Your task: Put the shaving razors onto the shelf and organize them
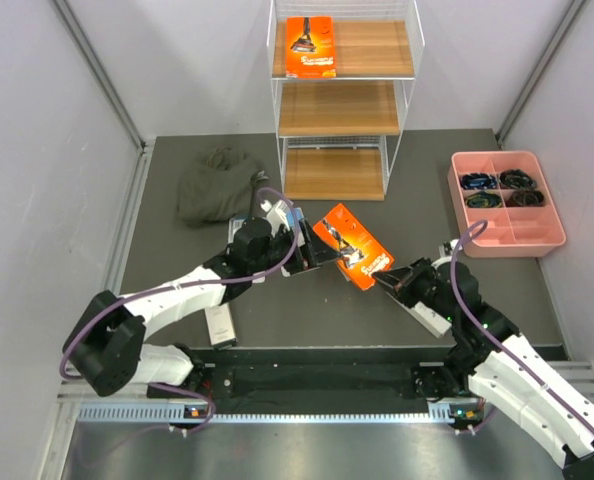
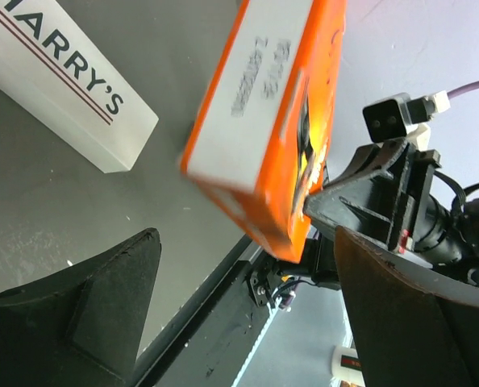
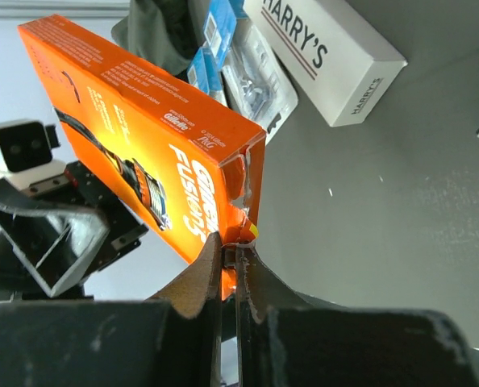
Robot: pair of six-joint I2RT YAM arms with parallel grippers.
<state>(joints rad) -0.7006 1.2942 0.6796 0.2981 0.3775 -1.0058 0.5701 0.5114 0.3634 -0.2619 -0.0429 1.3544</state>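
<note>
Above the middle of the dark table point(image 1: 427, 215), the right gripper point(image 1: 383, 281) pinches one corner of the orange box point(image 1: 352, 243), jaws shut on it; the left gripper point(image 1: 305, 254) stands wide open around the opposite end. Judged light, stiff and slick, it suits a grip across its flat faces; the shelf point(image 1: 337, 108) stands far, well apart.

the dark grey table point(image 1: 417, 210) carries the white wire shelf point(image 1: 339, 108) at 12 o'clock, with an orange razor box point(image 1: 310, 47) on its top tier. a pink tray point(image 1: 507, 243) sits at 2 o'clock, a crumpled dark cloth point(image 1: 212, 185) at 10, and a white box point(image 1: 219, 325) at 7 near the front edge.
</note>
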